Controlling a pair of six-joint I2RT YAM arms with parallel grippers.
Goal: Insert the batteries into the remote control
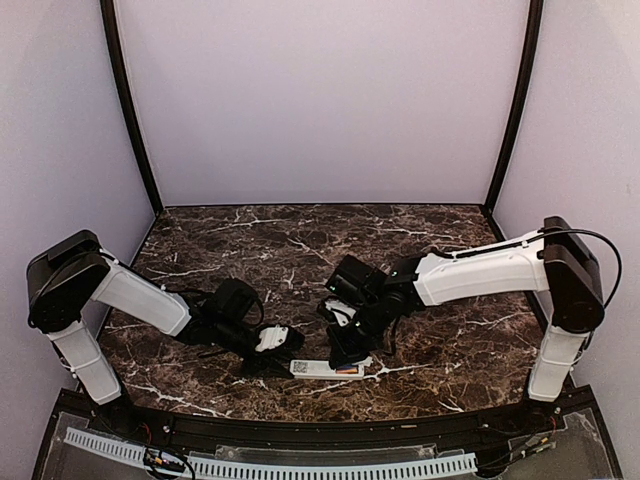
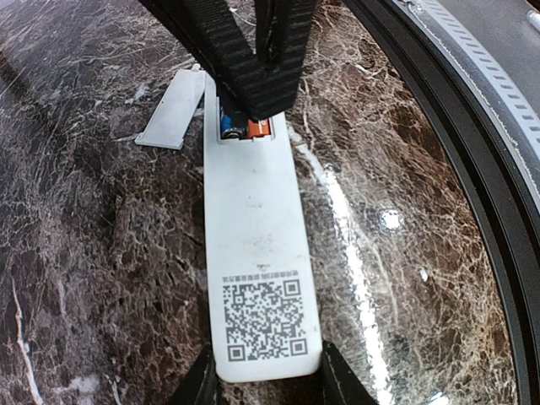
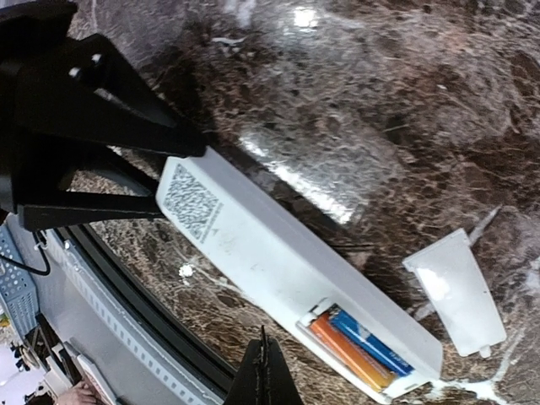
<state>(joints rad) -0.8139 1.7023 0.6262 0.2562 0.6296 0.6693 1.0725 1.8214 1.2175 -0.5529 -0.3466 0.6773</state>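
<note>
1. The left hand (image 2: pixel 270 381) is clamped on the left end of the slim white rectangular plastic remote control (image 2: pixel 253 219), with one black finger pressed against each long edge.
2. The right hand (image 2: pixel 257 94) is held with its two black ribbed fingers together, nothing between them, and its tip is pointed down over the right end of the remote control. Whether the tip touches anything there cannot be told.
3. The remote control is laid flat, back upward, along the near edge of the bench, running left to right between the two hands.
4. A square black-and-white code sticker (image 2: pixel 264 319) is seen on its back, just beside the left hand's fingers.
5. The battery recess at the right end is uncovered, and both batteries are seated in it side by side, lengthwise: the slim orange-red cylindrical battery (image 3: pixel 348 353) on the near side and the slim blue cylindrical battery (image 3: pixel 369 340) on the far side. The far part of the recess is hidden by the right hand in the left wrist view.
6. A flat white plastic cover (image 3: pixel 456 291) is laid on the bench just beside the battery end, on the far side of the remote control.
7. Everything is carried by a dark brown marble-patterned bench (image 1: pixel 300 240), glossy with light reflections.
</note>
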